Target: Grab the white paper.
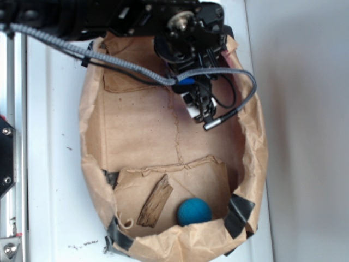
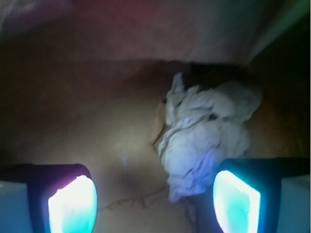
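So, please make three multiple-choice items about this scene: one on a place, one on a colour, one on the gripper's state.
1. Where does the white paper lie, seen from the wrist?
A. right of centre, near one finger
B. outside the bag
C. on the ball

2. What colour is the ball?
A. red
B. blue
C. yellow

3. How is the gripper?
A. shut on the paper
B. shut on the ball
C. open

Key: 1 A, the wad sits by the finger at the right of that view; 2 B, it looks blue; 3 C, a wide gap separates the fingers.

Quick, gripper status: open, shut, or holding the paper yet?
Gripper: open, holding nothing; the white paper lies ahead, nearer the right finger.
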`<state>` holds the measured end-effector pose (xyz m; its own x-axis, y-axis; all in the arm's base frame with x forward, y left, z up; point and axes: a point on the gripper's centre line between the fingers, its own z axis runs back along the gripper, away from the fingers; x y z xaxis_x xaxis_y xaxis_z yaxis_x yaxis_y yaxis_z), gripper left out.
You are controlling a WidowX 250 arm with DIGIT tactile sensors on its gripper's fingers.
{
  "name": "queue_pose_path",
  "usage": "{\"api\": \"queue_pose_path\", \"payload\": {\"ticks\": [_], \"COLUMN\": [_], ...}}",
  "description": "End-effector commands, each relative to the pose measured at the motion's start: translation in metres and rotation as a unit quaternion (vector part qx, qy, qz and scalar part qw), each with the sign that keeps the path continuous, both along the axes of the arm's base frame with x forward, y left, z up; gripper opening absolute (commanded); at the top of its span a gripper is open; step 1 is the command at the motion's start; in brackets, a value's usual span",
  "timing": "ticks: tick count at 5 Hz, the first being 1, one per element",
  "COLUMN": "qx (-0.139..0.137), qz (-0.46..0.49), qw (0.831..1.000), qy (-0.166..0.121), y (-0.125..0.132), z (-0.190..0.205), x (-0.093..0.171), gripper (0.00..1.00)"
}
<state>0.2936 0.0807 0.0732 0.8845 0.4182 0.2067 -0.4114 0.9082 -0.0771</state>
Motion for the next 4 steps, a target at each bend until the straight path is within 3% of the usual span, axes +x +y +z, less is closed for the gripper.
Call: {"api": "queue_pose_path", "payload": {"ticks": [1,2,3,4], "qx": [0.11,0.122,0.142,0.164], "qz": [0.084,0.085,0.058,0.038], "qw": [0.99,0.989,0.988,0.986], "qy": [-0.028,-0.014,-0.003,0.004], "y": [0.051,0.055,0.039,0.025], "z": [0.004,-0.006,-0.023,-0.033], "x": [0.017,0.02,0.02,0.014], "gripper": [1.0,1.0,1.0,0.0]}}
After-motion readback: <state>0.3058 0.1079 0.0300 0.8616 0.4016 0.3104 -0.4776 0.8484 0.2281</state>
